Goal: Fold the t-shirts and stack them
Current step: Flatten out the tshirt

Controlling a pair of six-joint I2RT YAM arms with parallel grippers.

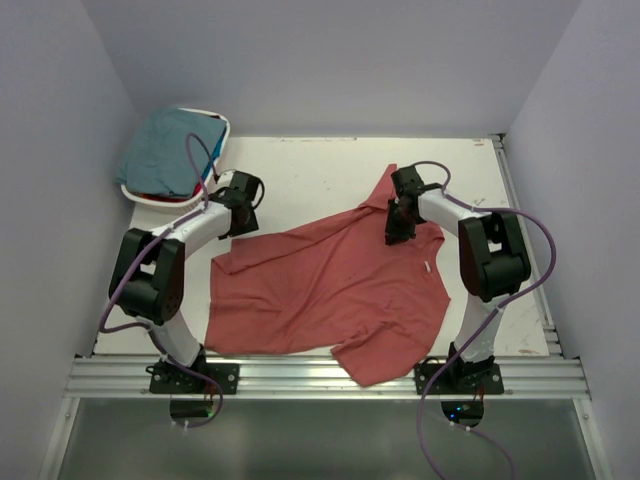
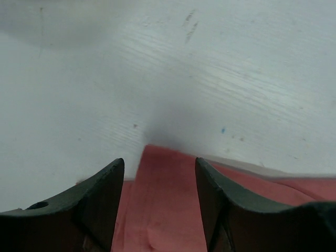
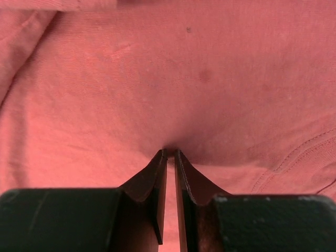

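Observation:
A faded brick-red t-shirt (image 1: 330,290) lies spread and rumpled across the middle of the table. My left gripper (image 1: 236,214) is open at the shirt's upper left edge. In the left wrist view its fingers (image 2: 105,199) straddle a corner strip of the red cloth (image 2: 163,199) without closing on it. My right gripper (image 1: 397,232) is shut on a pinch of the same shirt near its upper right part. In the right wrist view the cloth (image 3: 157,79) puckers at the gripper's tips (image 3: 170,152). A muted teal t-shirt (image 1: 168,150) lies heaped in the basket, with a bit of red cloth under it.
The white oval basket (image 1: 222,125) stands at the back left corner, close to my left arm. Grey walls close in the table on three sides. A metal rail (image 1: 320,378) runs along the near edge. Bare white tabletop (image 1: 300,170) shows behind the shirt.

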